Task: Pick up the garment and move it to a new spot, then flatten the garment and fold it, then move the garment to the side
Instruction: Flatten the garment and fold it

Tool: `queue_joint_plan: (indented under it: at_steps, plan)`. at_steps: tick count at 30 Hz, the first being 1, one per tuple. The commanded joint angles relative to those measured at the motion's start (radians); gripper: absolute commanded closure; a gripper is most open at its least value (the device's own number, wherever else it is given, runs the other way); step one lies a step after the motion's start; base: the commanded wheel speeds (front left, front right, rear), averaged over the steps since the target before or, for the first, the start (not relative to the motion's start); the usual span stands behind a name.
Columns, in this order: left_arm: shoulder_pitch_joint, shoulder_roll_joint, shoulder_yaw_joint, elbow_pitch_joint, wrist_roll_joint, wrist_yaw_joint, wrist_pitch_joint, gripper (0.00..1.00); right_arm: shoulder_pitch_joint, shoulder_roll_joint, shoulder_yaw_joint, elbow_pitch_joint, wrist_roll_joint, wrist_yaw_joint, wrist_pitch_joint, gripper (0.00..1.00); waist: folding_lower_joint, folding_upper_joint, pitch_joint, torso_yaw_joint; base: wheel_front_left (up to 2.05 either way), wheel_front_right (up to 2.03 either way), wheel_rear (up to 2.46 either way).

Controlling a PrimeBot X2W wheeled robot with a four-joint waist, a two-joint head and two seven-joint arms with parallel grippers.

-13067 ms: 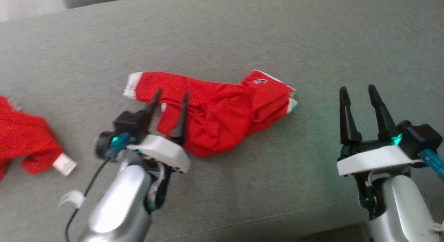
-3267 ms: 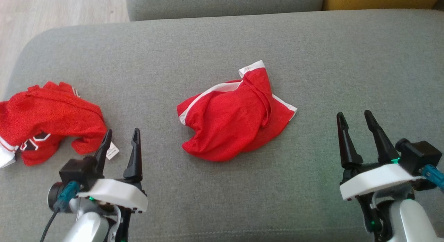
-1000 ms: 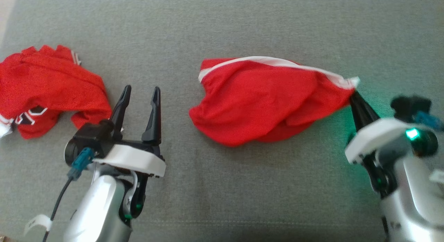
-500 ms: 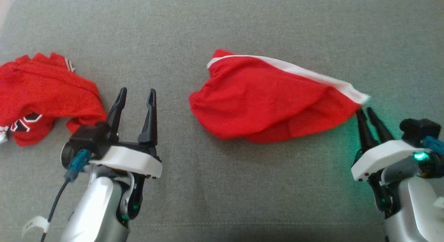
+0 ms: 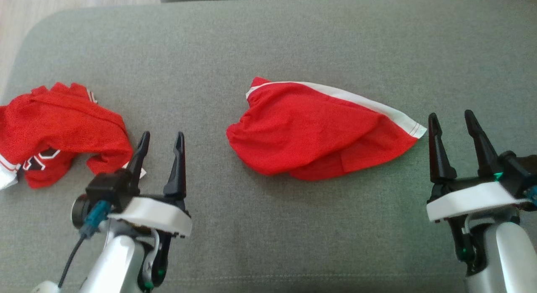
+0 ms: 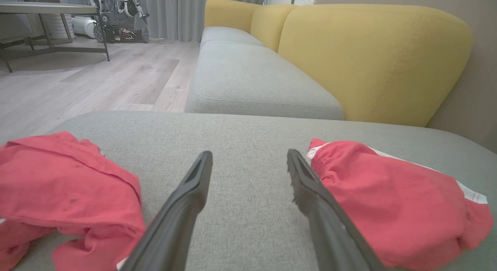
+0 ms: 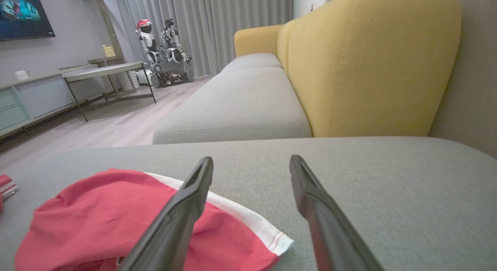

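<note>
Left fingers (image 5: 176, 167) and right fingers (image 5: 436, 150) both gape empty, so you risk grabbing the smaller red garment (image 5: 310, 133) beside the right pair instead of the garment (image 5: 63, 121) crumpled at left.

Small red garment (image 5: 319, 133), white edging, crumpled mid grey cushion (image 5: 268, 41); yellow backrest (image 6: 369, 57) behind.

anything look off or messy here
Both clothes are rumpled: the red T-shirt lies bunched near the left edge of the cushion, and the smaller red garment sits creased mid-cushion. Nothing spilled or damaged.
</note>
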Motion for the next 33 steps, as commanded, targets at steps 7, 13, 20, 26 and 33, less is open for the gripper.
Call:
queue_joint_plan:
  at_steps: [7, 13, 20, 26, 33]
  plan:
    - [0.026, 0.040, 0.027, -0.051, -0.003, 0.015, 0.012, 0.00, 0.053, 0.016, 0.047, -0.099, -0.018, -0.001, 0.003, 0.00, 0.0000, 0.0000, -0.030, -0.006, 0.00, 0.00, 0.00]
    - [0.029, 0.044, 0.023, -0.060, -0.006, 0.020, 0.020, 0.00, 0.059, 0.021, 0.054, -0.111, -0.025, -0.001, 0.013, 0.00, 0.0000, 0.0000, -0.028, -0.007, 0.00, 0.00, 0.00]
    - [0.021, 0.047, 0.017, -0.063, -0.007, 0.020, 0.026, 0.00, 0.055, 0.023, 0.055, -0.111, -0.027, -0.001, 0.021, 0.00, 0.0000, 0.0000, -0.023, -0.006, 0.00, 0.00, 0.00]
    - [-0.023, 0.042, 0.001, -0.064, -0.009, 0.009, 0.046, 0.00, 0.045, 0.024, 0.057, -0.111, -0.024, -0.001, 0.027, 0.00, 0.0000, 0.0000, -0.008, -0.008, 0.00, 0.00, 0.00]
    - [-0.197, 0.009, -0.045, -0.037, -0.032, -0.065, 0.113, 0.00, 0.007, 0.021, 0.069, -0.109, -0.018, -0.001, 0.041, 0.00, 0.0000, 0.0000, 0.036, -0.030, 0.00, 0.00, 0.00]
